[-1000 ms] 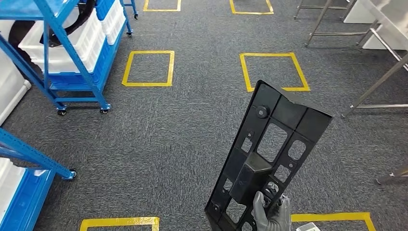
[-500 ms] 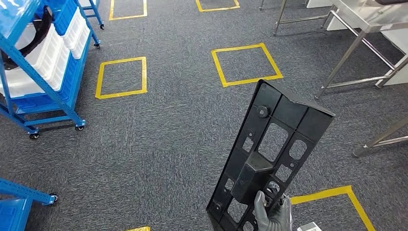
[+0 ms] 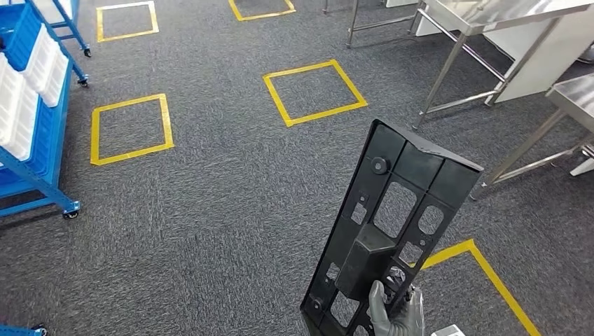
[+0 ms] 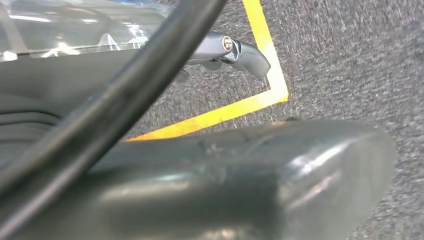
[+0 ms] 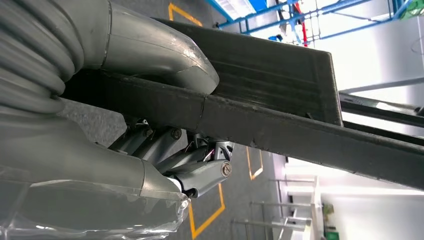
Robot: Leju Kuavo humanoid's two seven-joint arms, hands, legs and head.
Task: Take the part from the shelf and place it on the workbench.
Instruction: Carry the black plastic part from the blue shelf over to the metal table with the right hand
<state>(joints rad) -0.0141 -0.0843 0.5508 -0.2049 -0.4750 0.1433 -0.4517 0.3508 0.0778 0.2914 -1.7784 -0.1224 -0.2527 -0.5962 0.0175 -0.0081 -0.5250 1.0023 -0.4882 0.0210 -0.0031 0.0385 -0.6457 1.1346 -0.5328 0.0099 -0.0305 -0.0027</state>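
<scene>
Right robot hand (image 3: 396, 316) at bottom centre of the head view, fingers wrapped round the lower end of the black part (image 3: 392, 231); part held upright, tilted toward the upper right of the frame, ribbed face with cut-outs toward the camera; it hangs over the carpet floor (image 3: 210, 210), touching nothing else. Right wrist view: thumb (image 5: 150, 50) pressed on 1 side of the part's edge (image 5: 260, 120), darker fingers (image 5: 200, 172) curled under the other side; firm hold. Left robot hand (image 4: 240, 180) seen close in the left wrist view as a blurred grey bulk over carpet and a yellow tape corner (image 4: 260, 95); cannot tell whether its fingers are apart or curled. Further out: yellow tape line (image 3: 490, 276) at lower right; 2 yellow tape squares mid-frame, 1 at left (image 3: 129, 129), 1 at centre (image 3: 314, 91); blue shelf (image 3: 31, 105) with white bins at left edge; steel tabletop (image 3: 504, 10) on legs at upper right, a 2nd tabletop (image 3: 571, 94) at right edge.
</scene>
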